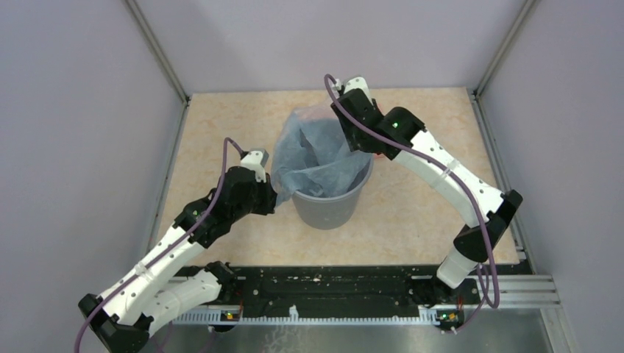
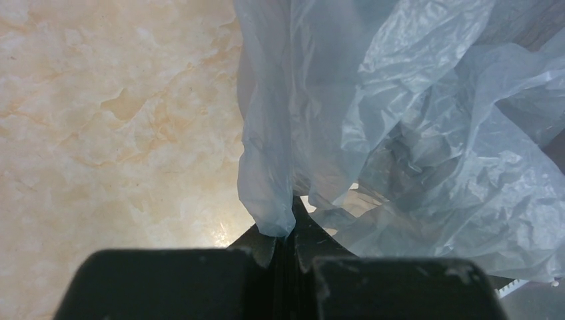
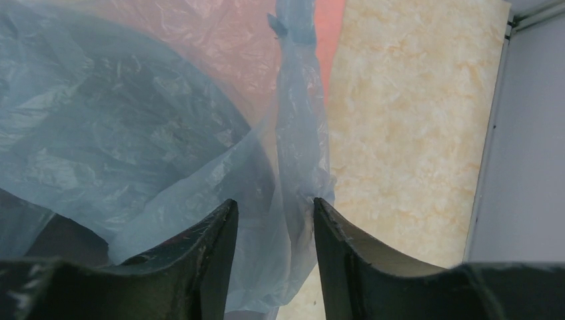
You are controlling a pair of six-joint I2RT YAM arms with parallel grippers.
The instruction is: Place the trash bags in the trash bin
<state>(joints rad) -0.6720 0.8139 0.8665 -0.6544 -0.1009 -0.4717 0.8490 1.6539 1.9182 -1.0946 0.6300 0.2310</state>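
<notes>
As the top camera shows it, trash bin (image 1: 329, 206): one grey round bucket, upright on the marbled table (image 1: 412, 213), between the two arms.
Trash bag (image 1: 309, 151): one pale-blue film bag. Its lower part is down inside the bin, and its upper part billows above the rim and spills over the bin's left side.
Left gripper (image 1: 274, 193): at the bin's left rim, against the spilled film.
Right gripper (image 1: 359, 145): over the bin's far-right rim, at the bag's raised edge.
Left wrist, grip: jaws pressed together on a narrow fold of the bag (image 2: 270, 200), just outside the bin.
Right wrist, grip: fingers (image 3: 206, 260) apart, with a strip of the bag (image 3: 296, 153) hanging loose in the gap, not pinched.
Pink piece (image 3: 331, 40): on the table beyond the bin, partly veiled by the film.
Step in hand: judged to be working the bag's upper part down into the bin.
Doing it well: the right fingers should pinch the strip before any pull. Both edges should then go in and down together, slowly, because the thin film could tear and the light bin could slide or tip.
Counts: two arms, two grippers, one bag, one bin, one pink piece.
</notes>
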